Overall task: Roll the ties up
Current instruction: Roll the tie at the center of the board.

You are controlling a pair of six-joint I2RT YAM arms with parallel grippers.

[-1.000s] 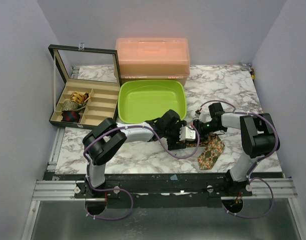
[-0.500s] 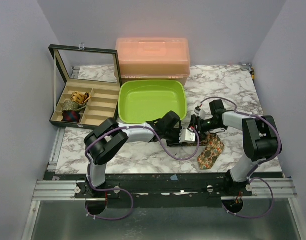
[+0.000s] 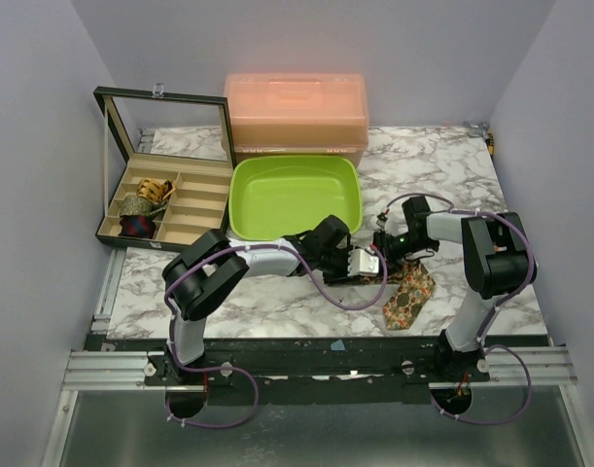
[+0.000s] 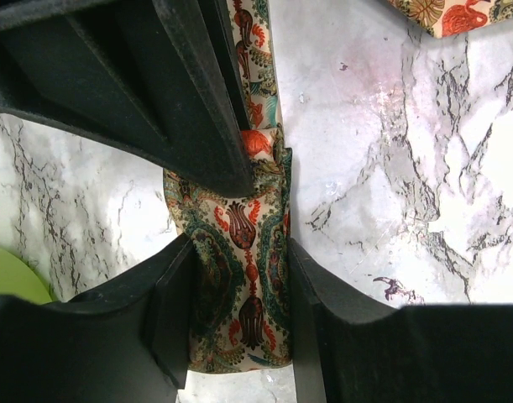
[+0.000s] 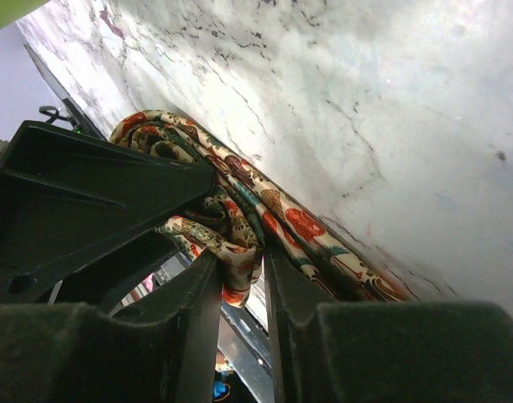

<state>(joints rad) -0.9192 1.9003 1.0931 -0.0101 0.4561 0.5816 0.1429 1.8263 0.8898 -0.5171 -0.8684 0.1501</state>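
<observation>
Near the middle of the marble tabletop (image 3: pixel 452 165), just on the near side of the lime-green tray (image 3: pixel 297 199), both arms meet over one floral tie (image 3: pixel 408 295). Its broad pointed end lies flat toward the near right. The narrow part runs up and left to where the two sets of fingers come together. The left fingers (image 3: pixel 363 263) reach in from the left and the right fingers (image 3: pixel 386 245) from the right, almost touching each other. In the left wrist view the left fingers (image 4: pixel 174 302) stand narrow, one against each edge of the tie (image 4: pixel 243 285). Its folded strip fills the gap between them and lies on the marble. The right arm's black finger crosses the strip further up and hides it there, and a corner of the broad end shows at the top right. In the right wrist view the right fingers (image 5: pixel 285 319) are nearly closed, pinching a bunched fold of the tie (image 5: pixel 235 269). A looped, partly rolled bundle of the same cloth lies against the tabletop just beyond, beside the left arm's black finger. Behind the tray stands a shut orange box (image 3: pixel 297 115). To the left a dark case (image 3: pixel 194 209) with its glass lid raised holds three rolls (image 3: pixel 136 204) in its left-hand compartments, well apart from the arms.
</observation>
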